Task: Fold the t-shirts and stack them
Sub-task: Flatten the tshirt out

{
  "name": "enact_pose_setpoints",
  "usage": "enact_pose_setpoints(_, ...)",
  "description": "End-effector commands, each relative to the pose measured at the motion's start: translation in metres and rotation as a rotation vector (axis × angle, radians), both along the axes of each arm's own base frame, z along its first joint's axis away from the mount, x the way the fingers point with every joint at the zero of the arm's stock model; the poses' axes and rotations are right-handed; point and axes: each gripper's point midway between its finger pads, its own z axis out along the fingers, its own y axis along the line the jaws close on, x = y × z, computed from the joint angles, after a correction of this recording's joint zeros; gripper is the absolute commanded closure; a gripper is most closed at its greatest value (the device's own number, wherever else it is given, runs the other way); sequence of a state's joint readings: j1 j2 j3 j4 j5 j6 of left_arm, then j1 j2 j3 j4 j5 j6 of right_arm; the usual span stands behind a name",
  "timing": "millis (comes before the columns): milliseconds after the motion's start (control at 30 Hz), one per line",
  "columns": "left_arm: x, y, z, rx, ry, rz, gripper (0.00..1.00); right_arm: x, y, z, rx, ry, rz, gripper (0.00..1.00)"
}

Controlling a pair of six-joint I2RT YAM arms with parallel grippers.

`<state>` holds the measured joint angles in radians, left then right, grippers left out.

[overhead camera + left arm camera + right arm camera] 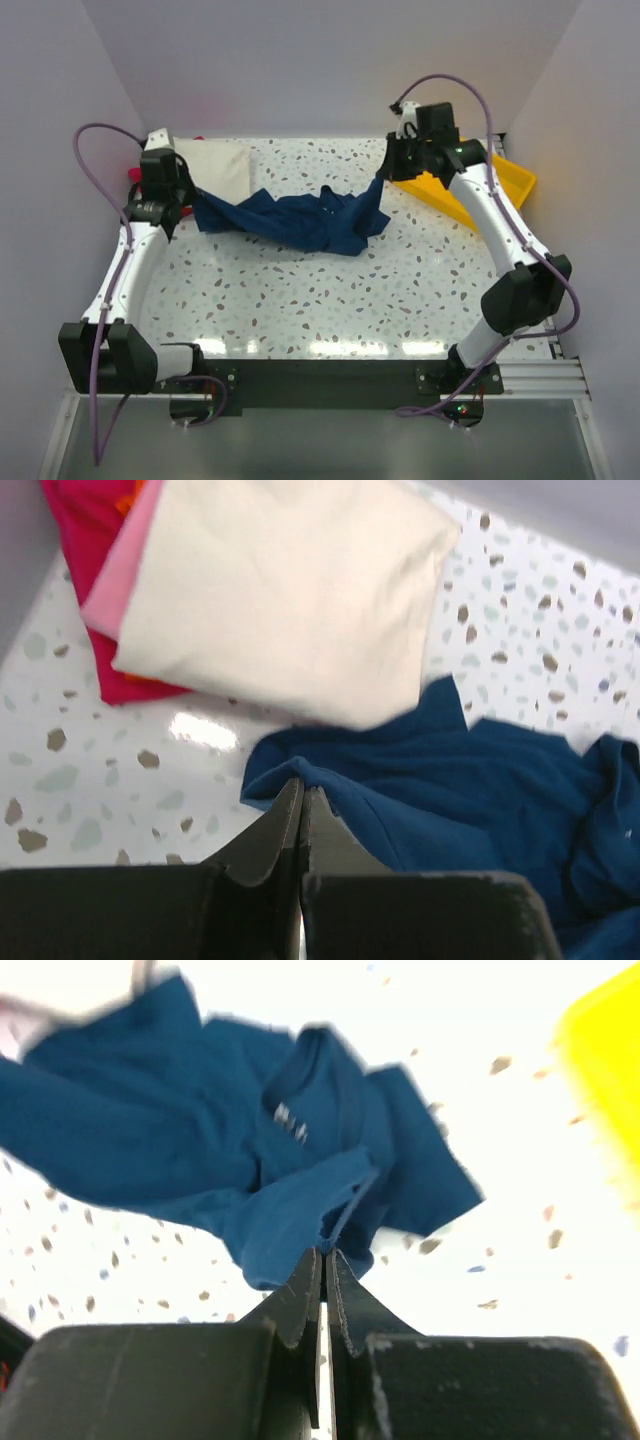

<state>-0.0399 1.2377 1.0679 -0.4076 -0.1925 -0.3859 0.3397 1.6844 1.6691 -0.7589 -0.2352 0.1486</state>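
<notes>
The navy blue t-shirt (300,220) hangs crumpled between my two grippers above the speckled table. My left gripper (188,204) is shut on its left edge, and the pinched cloth (330,790) shows in the left wrist view at my gripper (302,788). My right gripper (388,172) is shut on its right edge, held higher; the right wrist view shows my gripper (324,1256) and the shirt (250,1160) with its neck label hanging below. A folded cream shirt (215,168) lies at the back left, on top of pink (112,580) and red (80,520) folded shirts.
A yellow plastic tray (470,190) sits at the back right, partly behind my right arm. White walls close the table on the left, back and right.
</notes>
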Motion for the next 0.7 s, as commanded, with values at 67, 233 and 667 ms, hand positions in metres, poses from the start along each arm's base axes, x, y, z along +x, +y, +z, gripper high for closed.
enact_pose_setpoints(67, 0.033, 0.03, 0.087, -0.02, -0.184, 0.018, 1.0, 0.012, -0.032, 0.091, 0.081, -0.205, -0.09, 1.0)
enact_pose_setpoints(233, 0.041, 0.031, 0.151, -0.044, -0.315, -0.012, 1.0, 0.029, -0.06, 0.174, 0.185, -0.427, -0.181, 1.0)
enact_pose_setpoints(667, -0.018, 0.006, 0.361, 0.043, -0.864, -0.191, 1.0, -0.026, -0.085, 0.413, 0.463, -1.074, -0.13, 1.0)
